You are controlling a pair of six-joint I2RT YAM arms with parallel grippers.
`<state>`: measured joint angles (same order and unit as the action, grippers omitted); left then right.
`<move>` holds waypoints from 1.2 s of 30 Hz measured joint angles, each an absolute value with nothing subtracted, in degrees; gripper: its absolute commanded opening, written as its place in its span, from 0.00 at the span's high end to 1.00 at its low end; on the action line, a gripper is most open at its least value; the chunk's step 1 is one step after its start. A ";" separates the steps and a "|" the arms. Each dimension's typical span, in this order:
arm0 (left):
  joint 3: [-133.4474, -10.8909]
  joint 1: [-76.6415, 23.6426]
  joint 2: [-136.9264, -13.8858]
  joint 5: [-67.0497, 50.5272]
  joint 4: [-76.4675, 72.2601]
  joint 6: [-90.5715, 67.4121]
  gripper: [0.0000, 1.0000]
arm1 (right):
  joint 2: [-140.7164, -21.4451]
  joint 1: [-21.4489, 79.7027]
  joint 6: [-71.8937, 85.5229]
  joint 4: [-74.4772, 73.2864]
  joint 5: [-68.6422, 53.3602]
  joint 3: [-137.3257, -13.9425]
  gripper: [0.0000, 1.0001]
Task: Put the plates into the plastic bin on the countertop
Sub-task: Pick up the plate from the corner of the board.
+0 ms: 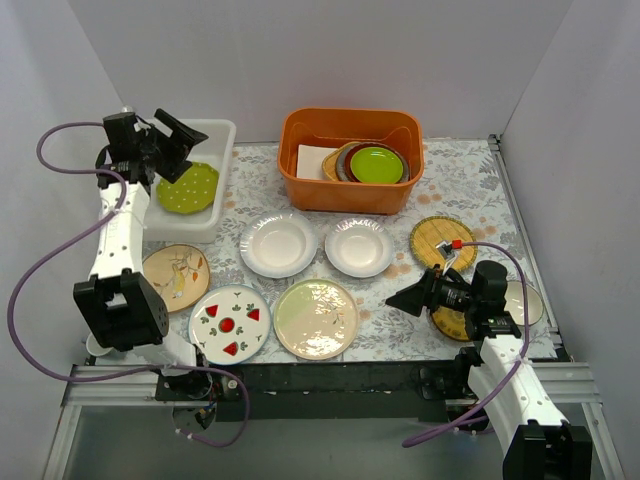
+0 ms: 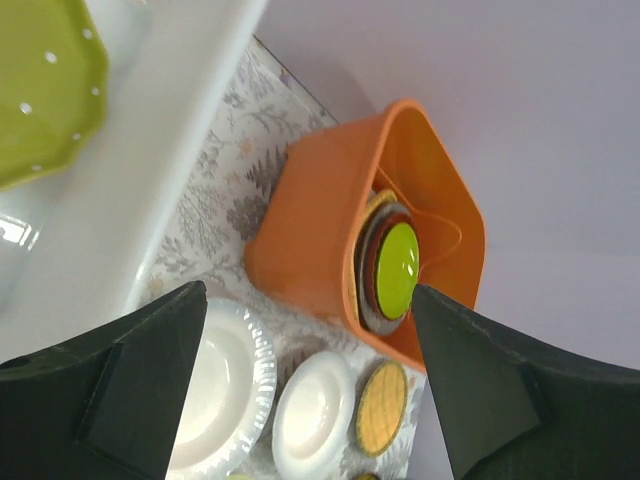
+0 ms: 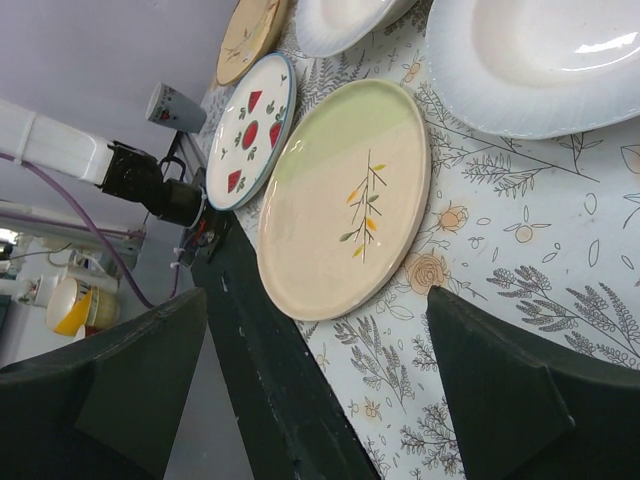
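Countertop point(image 1: 460, 185) — plates point(image 1: 280, 245) near plastic bin point(image 1: 185, 228)

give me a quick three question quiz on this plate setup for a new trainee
1. True or false: the green dotted plate lies inside the white bin.
2. How many plain white plates lie side by side just in front of the orange tub? A one, B two, C four.
3. Fill in: the left gripper and the right gripper both stand ___.
Key: 1 true; 2 B; 3 open.
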<state>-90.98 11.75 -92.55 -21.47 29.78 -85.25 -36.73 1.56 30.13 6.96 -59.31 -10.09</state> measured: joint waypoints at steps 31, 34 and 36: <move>-55.18 -11.31 -59.09 -15.79 34.50 -77.80 0.24 | -35.66 1.58 32.86 7.60 -58.85 -9.19 0.03; -52.84 -13.02 -57.58 -15.55 35.29 -78.30 0.25 | -35.66 2.04 33.67 8.38 -58.59 -8.27 0.03; -51.35 -14.33 -57.23 -15.31 35.68 -78.72 0.25 | -35.68 2.83 34.37 9.04 -58.00 -7.51 0.03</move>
